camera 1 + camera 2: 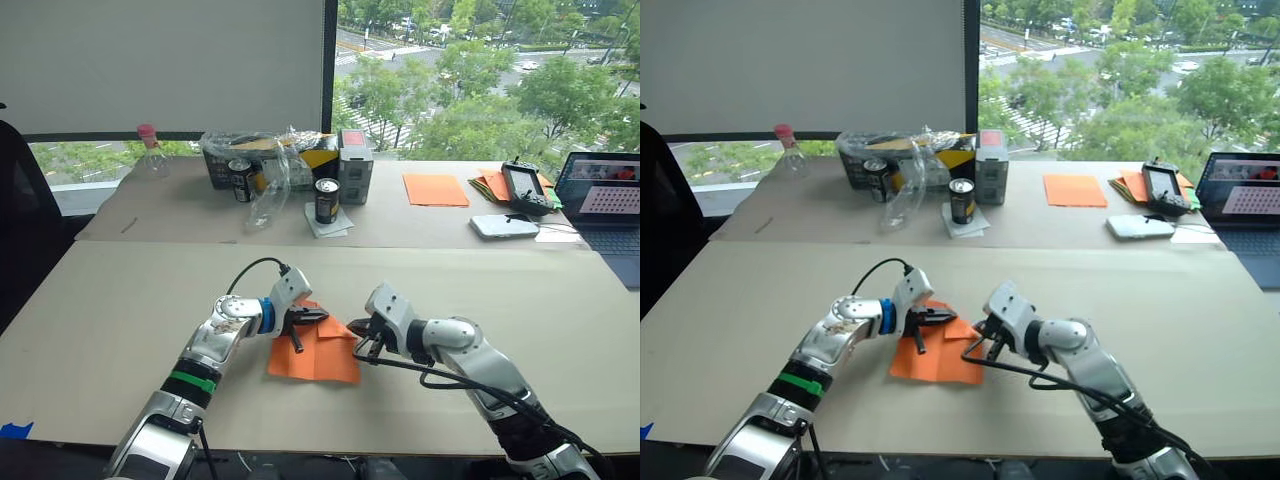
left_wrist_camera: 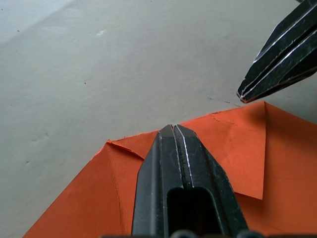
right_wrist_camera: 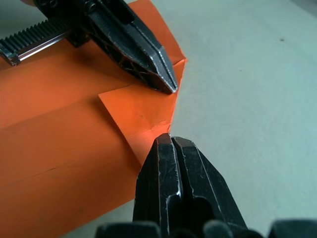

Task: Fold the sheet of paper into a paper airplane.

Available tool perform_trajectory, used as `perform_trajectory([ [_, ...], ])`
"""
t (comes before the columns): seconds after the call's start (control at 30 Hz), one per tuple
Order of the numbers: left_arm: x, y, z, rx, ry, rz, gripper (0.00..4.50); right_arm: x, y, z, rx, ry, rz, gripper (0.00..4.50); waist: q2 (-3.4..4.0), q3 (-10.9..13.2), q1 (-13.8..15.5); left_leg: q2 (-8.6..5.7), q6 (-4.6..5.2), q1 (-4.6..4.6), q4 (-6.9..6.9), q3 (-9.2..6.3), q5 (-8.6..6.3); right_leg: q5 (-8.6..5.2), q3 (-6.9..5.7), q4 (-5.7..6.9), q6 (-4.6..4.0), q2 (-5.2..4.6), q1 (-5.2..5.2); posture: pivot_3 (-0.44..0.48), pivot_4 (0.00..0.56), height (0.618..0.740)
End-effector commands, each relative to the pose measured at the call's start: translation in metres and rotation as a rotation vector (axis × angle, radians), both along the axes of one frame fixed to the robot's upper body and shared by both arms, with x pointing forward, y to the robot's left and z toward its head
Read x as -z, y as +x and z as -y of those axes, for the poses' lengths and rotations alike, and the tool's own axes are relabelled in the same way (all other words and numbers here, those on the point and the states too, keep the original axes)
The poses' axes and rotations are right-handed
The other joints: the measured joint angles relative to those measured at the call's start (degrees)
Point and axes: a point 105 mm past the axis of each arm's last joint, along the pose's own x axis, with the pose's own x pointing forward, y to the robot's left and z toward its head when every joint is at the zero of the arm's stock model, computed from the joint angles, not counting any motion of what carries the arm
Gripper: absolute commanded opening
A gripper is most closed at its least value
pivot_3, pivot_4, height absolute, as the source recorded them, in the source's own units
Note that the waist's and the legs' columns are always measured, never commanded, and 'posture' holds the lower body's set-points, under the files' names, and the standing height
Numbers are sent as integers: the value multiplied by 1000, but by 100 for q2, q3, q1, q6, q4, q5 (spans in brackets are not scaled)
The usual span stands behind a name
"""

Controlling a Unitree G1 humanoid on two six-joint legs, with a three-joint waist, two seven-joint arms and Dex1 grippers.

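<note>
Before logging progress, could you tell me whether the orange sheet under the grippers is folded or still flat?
Partly folded: the creased bright orange sheet of paper has a corner flap turned over onto itself, not yet an airplane.

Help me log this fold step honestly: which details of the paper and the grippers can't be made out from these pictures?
- The sheet of paper: its left part lies under the left gripper in the left eye view, so the folds there are hidden.
- Left wrist view: the gripper's own closed fingers cover the middle of the sheet.
- Right gripper: whether its tip touches the sheet's edge or sits just off it is unclear in the right wrist view.
</note>
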Motion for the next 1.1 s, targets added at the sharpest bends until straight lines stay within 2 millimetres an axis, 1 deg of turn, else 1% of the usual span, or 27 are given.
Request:
perform_trajectory([
  [0.03,3,0,1,6,22,-11,0,10,-1,-1,-31,-122,27,13,0,0,-14,0,0,2,0,0,0,0,1,1,0,0,1,0,150,730],
  [0.17,2,3,-1,11,29,-7,0,18,-3,0,-23,-146,9,13,0,0,-24,1,0,5,0,0,0,0,0,3,1,2,2,0,150,730],
  [0.23,0,8,-5,-14,33,1,0,21,-3,1,-20,-166,4,13,0,0,-27,1,0,6,0,0,0,0,0,4,1,2,4,0,150,730],
  [0.33,-3,25,-18,-108,57,42,0,24,-3,2,-10,-173,-7,13,0,-1,-32,1,0,8,0,0,0,-1,0,5,1,2,4,0,150,730],
  [0.43,-16,41,-31,-185,46,102,0,25,-3,3,-8,-174,-12,13,0,0,-40,1,0,7,0,-1,0,-1,0,5,1,3,3,0,150,730],
  [0.53,-17,44,-38,-190,60,99,0,25,-3,3,-10,-177,-13,13,0,0,-45,1,0,6,0,-1,0,-1,0,4,1,2,2,0,150,730],
  [0.67,-24,49,-51,-235,44,115,0,23,-1,3,-14,-182,-3,13,0,0,-44,1,0,6,0,-1,0,-1,0,4,1,2,2,0,150,730],
  [0.73,-34,52,-55,-261,-14,130,0,22,0,1,-17,-175,4,13,-1,0,-48,1,0,6,0,-1,0,-1,0,5,1,2,2,0,150,730],
  [0.83,-55,52,-54,-269,-119,169,0,20,2,-2,-22,-170,21,13,-1,0,-50,2,0,3,0,-2,0,0,0,5,1,3,-3,0,150,730],
  [0.9,-79,55,-64,-320,-177,225,0,22,0,-3,-46,-188,42,13,-2,1,-49,2,0,3,0,-2,0,0,0,5,1,2,-3,0,150,730],
  [0.93,-87,56,-69,-344,-196,239,0,23,-1,-3,-54,-194,49,13,-3,1,-54,2,0,3,0,-2,0,0,0,5,1,2,-3,0,150,730],
  [1.0,-94,55,-78,-379,-211,237,0,22,-1,-6,-62,-184,63,13,-3,1,-68,3,0,4,0,-2,0,0,0,6,1,3,-3,0,150,730],
  [1.1,-93,45,-89,-392,-219,167,0,18,0,-11,-80,-170,91,13,-2,1,-94,4,0,6,-3,-3,0,-1,0,7,1,4,-3,0,150,730],
])
